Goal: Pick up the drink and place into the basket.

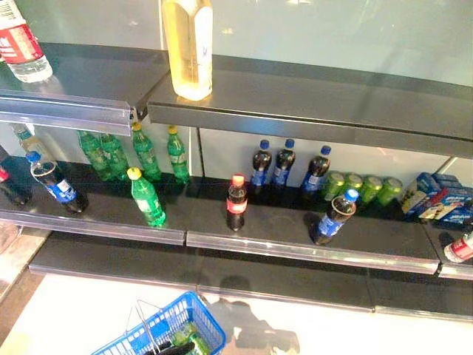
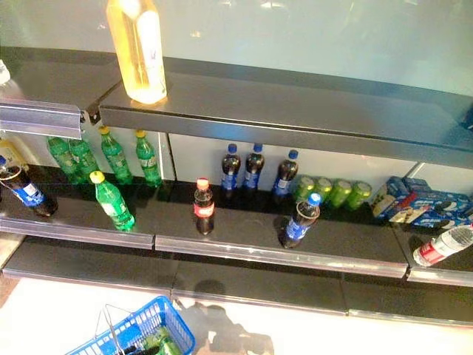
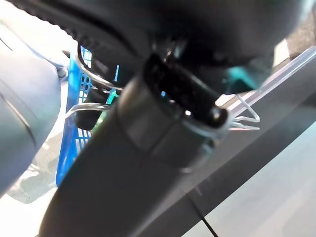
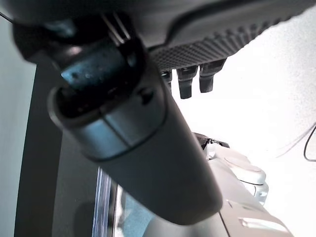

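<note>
The blue basket point(image 1: 166, 329) hangs low in front of the shelves, with something green point(image 1: 188, 336) lying inside. My left hand point(image 3: 148, 148) is curled round its wire handle point(image 3: 91, 79), and its dark fingers point(image 1: 176, 347) show over the basket. On the middle shelf point(image 1: 295, 240) stand drinks: a red-capped cola bottle point(image 1: 236, 203), a green bottle with a yellow cap point(image 1: 146, 197) and a leaning blue-capped dark bottle point(image 1: 332, 217). My right hand point(image 4: 148, 148) shows only in its wrist view, away from the shelves, its fingers point(image 4: 187, 84) relaxed and holding nothing.
A tall yellow bottle point(image 1: 188, 46) stands on the top shelf. Further green bottles point(image 1: 144, 151), blue-capped bottles point(image 1: 281, 164), green cans point(image 1: 362, 186) and blue boxes point(image 1: 440, 198) fill the back of the middle shelf. A lower shelf ledge point(image 1: 222, 274) juts out toward the basket.
</note>
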Available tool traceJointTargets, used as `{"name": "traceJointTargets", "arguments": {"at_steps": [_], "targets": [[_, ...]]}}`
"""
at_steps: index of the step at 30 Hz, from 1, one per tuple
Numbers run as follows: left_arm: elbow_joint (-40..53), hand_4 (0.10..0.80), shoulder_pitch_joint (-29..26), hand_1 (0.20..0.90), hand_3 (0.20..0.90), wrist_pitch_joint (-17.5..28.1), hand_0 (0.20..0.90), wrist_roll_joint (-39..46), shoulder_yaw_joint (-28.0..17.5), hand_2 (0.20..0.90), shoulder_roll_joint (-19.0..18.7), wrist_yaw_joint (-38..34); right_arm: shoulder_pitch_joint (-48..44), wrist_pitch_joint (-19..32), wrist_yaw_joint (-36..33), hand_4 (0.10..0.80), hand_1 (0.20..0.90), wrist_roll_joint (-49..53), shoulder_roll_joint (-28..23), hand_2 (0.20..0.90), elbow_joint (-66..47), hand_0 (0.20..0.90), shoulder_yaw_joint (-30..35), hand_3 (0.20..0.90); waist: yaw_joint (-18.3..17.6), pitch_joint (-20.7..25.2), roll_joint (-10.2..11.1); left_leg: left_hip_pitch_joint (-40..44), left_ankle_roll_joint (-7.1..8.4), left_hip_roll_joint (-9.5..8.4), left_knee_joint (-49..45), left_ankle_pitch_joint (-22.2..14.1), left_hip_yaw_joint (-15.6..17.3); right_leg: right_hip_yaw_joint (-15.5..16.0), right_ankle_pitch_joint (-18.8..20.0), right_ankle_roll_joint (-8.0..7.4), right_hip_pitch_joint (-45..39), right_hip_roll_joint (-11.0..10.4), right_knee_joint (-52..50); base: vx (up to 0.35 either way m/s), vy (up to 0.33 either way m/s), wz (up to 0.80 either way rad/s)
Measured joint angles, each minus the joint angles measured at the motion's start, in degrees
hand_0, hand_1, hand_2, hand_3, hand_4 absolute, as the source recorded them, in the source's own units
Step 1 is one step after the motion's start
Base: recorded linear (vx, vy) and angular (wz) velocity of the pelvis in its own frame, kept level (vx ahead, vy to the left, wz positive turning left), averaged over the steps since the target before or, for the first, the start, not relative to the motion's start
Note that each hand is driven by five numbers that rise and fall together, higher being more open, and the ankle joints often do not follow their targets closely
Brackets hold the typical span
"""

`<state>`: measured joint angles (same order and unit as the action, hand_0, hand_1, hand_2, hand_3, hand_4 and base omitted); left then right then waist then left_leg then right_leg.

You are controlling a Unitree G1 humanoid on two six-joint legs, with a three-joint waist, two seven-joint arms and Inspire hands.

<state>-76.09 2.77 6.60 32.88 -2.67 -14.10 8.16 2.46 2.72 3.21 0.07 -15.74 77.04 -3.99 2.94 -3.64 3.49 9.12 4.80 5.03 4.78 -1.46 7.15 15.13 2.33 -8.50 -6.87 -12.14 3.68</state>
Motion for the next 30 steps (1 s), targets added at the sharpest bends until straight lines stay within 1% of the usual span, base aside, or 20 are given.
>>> {"name": "traceJointTargets", "arguments": {"at_steps": [7,11,13,16,17,18,19,20,21,22,23,25,27,30], "targets": [[0.00,0.100,0.06,0.300,0.200,-0.07,0.300,0.00,-0.16,0.300,-0.09,0.00,0.15,-0.15,0.04,0.800,0.900,-0.18,0.01,0.900,-0.01,0.900,0.00,0.900,0.00,0.05,0.11,0.00,0.03,0.15,0.02,0.01,0.02,-0.04,0.08,-0.15,0.00,0.16,0.03,0.082,-0.011,0.00],[0.00,0.100,0.12,0.300,0.200,-0.07,0.300,0.01,-0.34,0.300,-0.34,0.00,0.65,-0.15,0.11,0.800,0.900,-2.40,0.01,0.900,0.07,0.900,-0.01,0.900,0.06,-0.06,0.30,-0.16,0.15,0.30,0.04,0.09,0.02,0.01,0.26,-0.45,-0.01,0.29,0.44,0.066,-0.034,0.00],[0.01,0.100,0.11,0.300,0.200,-0.06,0.300,0.01,-0.34,0.300,-0.41,-0.03,0.76,-0.14,0.11,0.800,0.900,-2.39,0.01,0.900,0.03,0.900,-0.16,0.900,0.09,-0.28,0.34,-0.39,0.27,0.42,0.02,0.16,0.04,-0.01,0.30,-0.52,0.24,0.42,0.47,-0.120,-0.064,-0.02],[0.19,0.100,-1.78,0.300,0.200,-0.02,0.300,0.66,0.05,0.300,-0.51,-0.12,-0.90,-0.09,-0.07,0.800,0.900,-2.30,-0.16,0.900,0.02,0.900,-1.19,0.900,0.14,-0.75,0.37,-4.87,0.46,0.68,-0.29,1.41,0.08,-0.12,0.99,-0.29,5.38,0.61,-0.29,-0.353,-0.050,-0.01],[0.42,0.100,-3.72,0.300,0.200,0.26,0.300,1.90,0.77,0.300,-0.61,-0.16,-2.57,-0.07,-0.35,0.800,0.900,-2.11,-0.34,0.900,0.26,0.900,-1.91,0.900,0.12,-2.16,0.37,-8.09,0.44,0.72,-1.67,1.64,0.09,-0.27,1.46,0.02,8.19,0.55,-0.84,-0.297,-0.033,0.03],[0.61,0.100,-4.85,0.300,0.200,0.47,0.300,2.57,1.27,0.300,-0.68,-0.13,-3.72,-0.09,-0.55,0.800,0.900,-2.10,-0.47,0.900,0.17,0.900,-1.93,0.900,0.16,-3.49,0.23,-9.14,0.43,0.68,-2.19,1.80,0.10,-0.27,1.93,0.19,8.87,0.67,-0.79,-0.217,-0.028,0.06],[0.71,0.100,-7.19,0.300,0.200,0.71,0.300,3.44,1.85,0.300,-0.69,-0.15,-6.01,-0.10,-0.97,0.800,0.900,-2.09,-0.70,0.900,0.15,0.900,-1.93,0.900,0.16,-6.30,0.27,-10.86,0.44,0.63,-3.02,2.12,0.07,-0.25,2.63,0.51,10.06,0.74,-0.71,-0.217,-0.043,0.06],[0.90,0.100,-9.89,0.300,0.200,0.78,0.300,4.58,2.15,0.300,-0.51,-0.16,-8.38,0.14,-1.58,0.800,0.900,-1.98,-0.92,0.900,0.05,0.900,-1.93,0.900,0.13,-9.51,-0.49,-12.72,0.52,0.83,-4.02,2.39,0.05,-0.29,3.24,0.90,11.43,0.88,-0.80,-0.262,-0.056,0.05],[1.73,0.100,-11.14,0.300,0.200,0.94,0.300,5.08,2.36,0.300,-0.35,-0.18,-9.66,0.58,-2.20,0.800,0.900,-1.73,-1.17,0.900,-0.05,0.900,-2.01,0.900,0.12,-11.34,-1.07,-14.06,0.59,1.04,-4.87,2.44,0.02,-0.36,3.44,1.06,12.51,1.01,-1.21,-0.262,-0.044,0.01],[2.19,0.100,-11.64,0.300,0.200,0.97,0.300,5.41,2.69,0.300,-0.32,-0.20,-10.20,0.78,-2.36,0.800,0.900,-1.66,-1.38,0.900,-0.04,0.900,-2.11,0.900,0.11,-12.16,-1.34,-14.60,0.59,1.13,-5.33,2.44,0.00,-0.40,3.46,1.12,13.00,1.05,-1.50,-0.351,-0.034,0.01],[3.87,0.100,-13.35,0.300,0.200,1.32,0.300,7.27,4.18,0.300,-0.22,-0.20,-11.94,1.87,-2.83,0.800,0.900,-0.87,-2.49,0.900,-0.26,0.900,-2.94,0.900,0.12,-14.87,-2.15,-17.22,0.54,1.30,-7.77,2.31,-0.12,-0.48,3.08,1.49,15.41,1.00,-3.75,-0.322,-0.015,0.04],[5.43,0.100,-16.13,0.300,0.200,1.73,0.300,9.48,5.32,0.300,-0.18,-0.25,-14.34,3.64,-3.69,0.800,0.900,0.88,-3.75,0.900,-1.79,0.900,-3.07,0.900,0.14,-18.37,-2.88,-21.48,0.53,1.65,-12.39,1.26,-0.83,-1.22,1.43,2.08,19.81,0.79,-8.99,-0.232,-0.009,0.04],[5.34,0.100,-18.08,0.300,0.200,1.79,0.300,10.33,5.34,0.300,-0.16,-0.28,-15.76,5.14,-4.12,0.800,0.900,2.11,-4.21,0.900,-2.86,0.900,-3.07,0.900,0.03,-20.79,-2.96,-22.87,0.64,1.81,-15.17,0.33,-1.43,-1.44,-0.38,2.41,21.68,0.37,-13.19,-0.080,-0.003,0.05],[5.26,0.100,-18.55,0.300,0.200,1.83,0.300,11.32,5.34,0.300,-0.23,-0.24,-15.93,8.97,-5.31,0.800,0.900,3.20,-4.35,0.900,-5.71,0.900,-3.23,0.900,0.15,-21.81,-1.69,-24.78,0.78,1.76,-21.51,-2.76,-1.93,-1.75,-5.29,2.85,25.00,-1.44,-23.09,-0.069,0.008,0.10]]}}
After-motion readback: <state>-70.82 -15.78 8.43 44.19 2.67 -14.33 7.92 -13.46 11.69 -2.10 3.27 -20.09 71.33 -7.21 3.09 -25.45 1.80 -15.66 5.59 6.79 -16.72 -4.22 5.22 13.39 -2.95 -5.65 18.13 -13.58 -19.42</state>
